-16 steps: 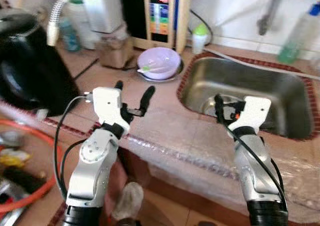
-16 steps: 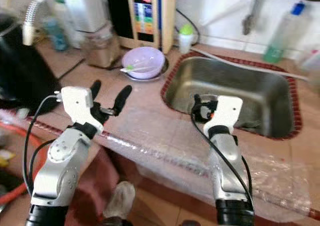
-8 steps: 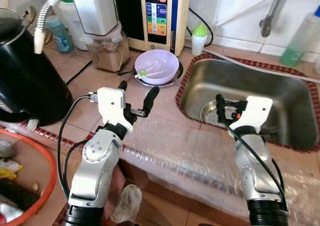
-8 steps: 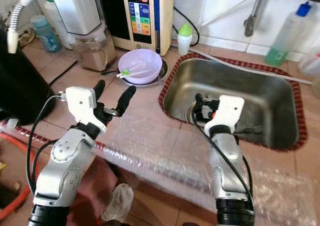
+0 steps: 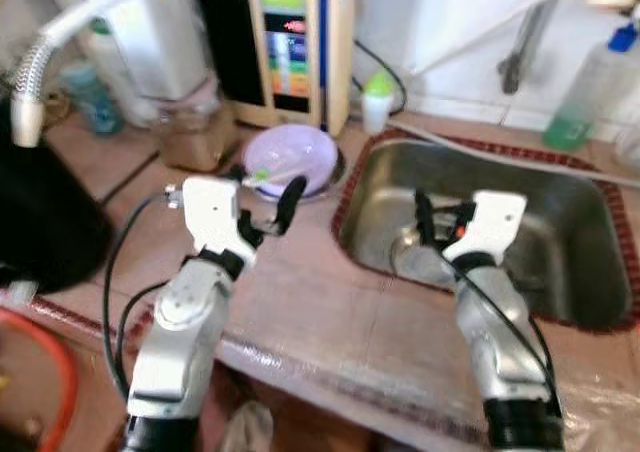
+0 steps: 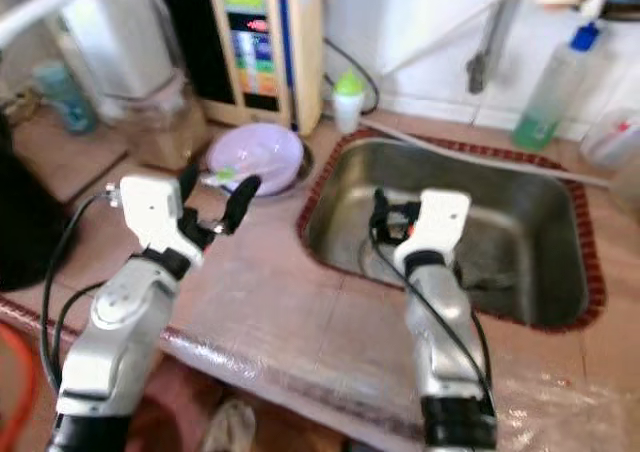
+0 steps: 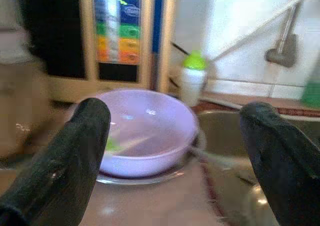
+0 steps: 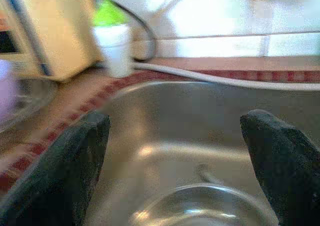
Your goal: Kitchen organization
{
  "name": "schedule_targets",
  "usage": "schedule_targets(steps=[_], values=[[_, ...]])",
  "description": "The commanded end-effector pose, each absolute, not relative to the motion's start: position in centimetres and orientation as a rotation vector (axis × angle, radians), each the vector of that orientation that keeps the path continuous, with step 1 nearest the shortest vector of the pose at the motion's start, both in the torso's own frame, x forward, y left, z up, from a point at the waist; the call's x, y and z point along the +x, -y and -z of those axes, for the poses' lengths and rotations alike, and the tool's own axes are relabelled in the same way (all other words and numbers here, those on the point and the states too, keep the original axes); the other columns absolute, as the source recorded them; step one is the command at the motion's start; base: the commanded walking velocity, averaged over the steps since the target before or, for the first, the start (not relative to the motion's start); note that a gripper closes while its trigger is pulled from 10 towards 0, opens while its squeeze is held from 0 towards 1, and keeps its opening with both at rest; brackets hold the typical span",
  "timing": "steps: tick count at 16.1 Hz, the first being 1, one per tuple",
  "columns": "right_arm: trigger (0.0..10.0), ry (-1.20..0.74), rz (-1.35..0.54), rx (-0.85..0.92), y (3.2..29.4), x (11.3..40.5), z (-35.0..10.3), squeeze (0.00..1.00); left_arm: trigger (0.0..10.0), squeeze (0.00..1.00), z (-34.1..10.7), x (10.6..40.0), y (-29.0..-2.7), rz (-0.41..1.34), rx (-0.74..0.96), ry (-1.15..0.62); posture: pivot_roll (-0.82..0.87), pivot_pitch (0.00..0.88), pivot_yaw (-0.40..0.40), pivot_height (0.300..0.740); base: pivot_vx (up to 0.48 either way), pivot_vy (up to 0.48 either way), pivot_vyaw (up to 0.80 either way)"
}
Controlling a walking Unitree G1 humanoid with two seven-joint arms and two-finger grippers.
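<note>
Tiled reddish-brown kitchen counter (image 5: 300, 302), slightly blurred, with a stainless steel sink (image 5: 540, 212) set into it behind a dark red tile border.

Your left gripper (image 5: 262, 197) hovers above the counter with its two black fingers spread apart, nothing between them. Just ahead of it sits the pale lilac plastic bowl (image 7: 145, 128), round and shallow, resting on a metal ring or plate; a green-and-white utensil (image 6: 225, 175) lies inside it, leaning toward the gripper's side. In your left wrist view the bowl is framed between the two fingers (image 7: 75, 151), not touching either.

Your right gripper (image 6: 385, 212) hangs over the near edge of the sink, fingers parted and empty; beyond its fingertips (image 8: 75, 156) you see the basin and its round drain (image 8: 200, 206).

Beyond the bowl: a cream-and-black appliance with a coloured panel (image 5: 290, 37) and a small white bottle with green cap (image 5: 377, 100). Farther off to the right gripper's outer side stands a clear bottle of green liquid (image 5: 585, 97). Off your left gripper's outer side, a black kettle-like vessel (image 5: 45, 222).
</note>
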State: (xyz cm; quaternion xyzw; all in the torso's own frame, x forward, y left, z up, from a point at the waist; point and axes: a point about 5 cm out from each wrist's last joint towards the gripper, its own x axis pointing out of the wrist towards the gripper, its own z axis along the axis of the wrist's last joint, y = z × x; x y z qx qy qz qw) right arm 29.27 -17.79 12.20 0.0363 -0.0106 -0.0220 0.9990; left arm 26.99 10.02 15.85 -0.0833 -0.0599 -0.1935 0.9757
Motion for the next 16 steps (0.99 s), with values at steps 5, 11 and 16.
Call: schedule_targets(steps=[5, 11, 16], values=[[10.0, 0.020, 0.047, 0.079, 17.6, 29.2, -12.1, 0.00, 10.0, 0.00, -15.5, 26.7, -10.4, 0.397, -0.154, 0.092, -0.10, 0.027, 0.054, 0.740, 0.000, 0.000, 0.00], [10.0, 0.013, 0.048, 0.082, 17.6, 29.1, -12.0, 0.00, 10.0, 0.00, -14.8, 27.0, -10.8, 0.334, -0.122, 0.046, -0.10, 0.032, 0.054, 0.740, 0.000, 0.000, 0.00], [10.0, 0.013, 0.046, 0.087, 17.6, 29.3, -12.1, 0.00, 10.0, 0.00, -13.9, 28.0, -11.6, 0.254, -0.094, 0.000, -0.10, 0.029, 0.050, 0.740, 0.000, 0.000, -0.21]])
